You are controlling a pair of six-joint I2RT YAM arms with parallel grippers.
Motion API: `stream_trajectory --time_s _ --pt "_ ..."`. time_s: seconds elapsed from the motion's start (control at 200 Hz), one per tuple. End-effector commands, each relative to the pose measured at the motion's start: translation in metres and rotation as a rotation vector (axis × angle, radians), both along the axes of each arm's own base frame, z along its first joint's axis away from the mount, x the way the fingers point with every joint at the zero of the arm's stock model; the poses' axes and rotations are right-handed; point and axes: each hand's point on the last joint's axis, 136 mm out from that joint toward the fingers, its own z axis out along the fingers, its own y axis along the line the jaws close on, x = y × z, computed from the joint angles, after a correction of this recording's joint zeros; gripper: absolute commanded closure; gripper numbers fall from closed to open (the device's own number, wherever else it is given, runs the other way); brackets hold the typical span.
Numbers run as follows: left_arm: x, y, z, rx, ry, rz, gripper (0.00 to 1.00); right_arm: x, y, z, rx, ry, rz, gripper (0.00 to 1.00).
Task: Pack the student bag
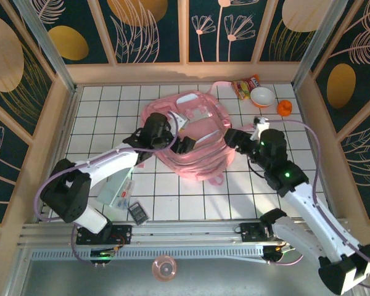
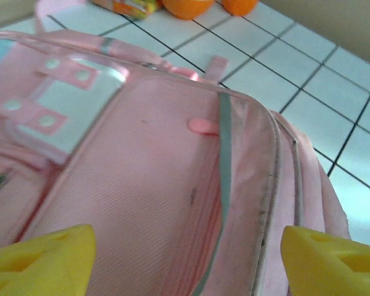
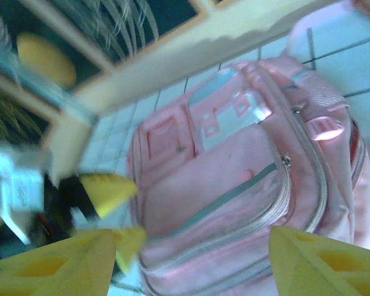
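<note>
You're looking at a pink student bag (image 1: 200, 161) with grey-green zip lines at centre; the table (image 1: 111, 98) is showing white tiles gridded dark; upper walls (image 1: 154, 31) are showing dark teal with gold leaves.

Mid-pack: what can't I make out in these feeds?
Main zip of the soft pink fabric backpack, open or shut: top view, left gripper and right gripper sit over it; right wrist view, blurred.
Flat grey item: top view, partly under the left arm, too small to name.
Colourful snack packet: left wrist view, cut by the top edge.

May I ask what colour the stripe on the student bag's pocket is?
Grey-green stripe on the pink student bag; left wrist view.
</note>
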Motion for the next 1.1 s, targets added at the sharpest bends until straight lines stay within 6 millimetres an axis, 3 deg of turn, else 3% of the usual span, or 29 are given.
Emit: stream_trajectory --time_s 0.0,0.15,0.29,0.405,0.575,0.671,0.716,0.761,0.831,0.916,1.096 --pt "0.019 0.037 0.040 -0.203 0.003 0.167 0.19 -0.015 0.035 -0.014 -0.330 -0.094 0.300 0.33" --pt "0.024 0.097 0.029 -0.274 0.068 0.370 0.18 -0.038 0.079 -0.072 -0.746 -0.136 0.632 0.30" --pt "0.016 0.135 0.019 -0.339 0.104 0.479 0.18 -0.055 0.108 -0.125 -0.995 -0.181 0.873 0.24" --pt "0.006 0.149 0.021 -0.370 0.088 0.524 0.17 -0.052 0.120 -0.154 -1.096 -0.231 0.934 0.18" --pt "-0.001 0.156 0.020 -0.374 0.078 0.542 0.17 -0.021 0.124 -0.185 -1.214 -0.289 0.838 0.16" --pt "-0.003 0.157 0.015 -0.371 0.089 0.548 0.17 -0.012 0.125 -0.201 -1.248 -0.296 0.804 0.20" --pt "-0.003 0.157 0.014 -0.372 0.093 0.550 0.17 -0.006 0.121 -0.204 -1.276 -0.301 0.763 0.31" --pt "-0.004 0.157 0.013 -0.371 0.096 0.552 0.17 0.003 0.115 -0.204 -1.317 -0.316 0.702 0.49" --pt "-0.004 0.158 0.011 -0.370 0.100 0.555 0.17 0.013 0.108 -0.192 -1.344 -0.356 0.611 0.66" --pt "-0.005 0.157 0.007 -0.358 0.106 0.545 0.19 0.010 0.108 -0.171 -1.298 -0.367 0.647 1.00" --pt "-0.010 0.148 0.003 -0.347 0.104 0.477 0.21 -0.001 0.116 -0.078 -1.052 -0.452 0.762 1.00"
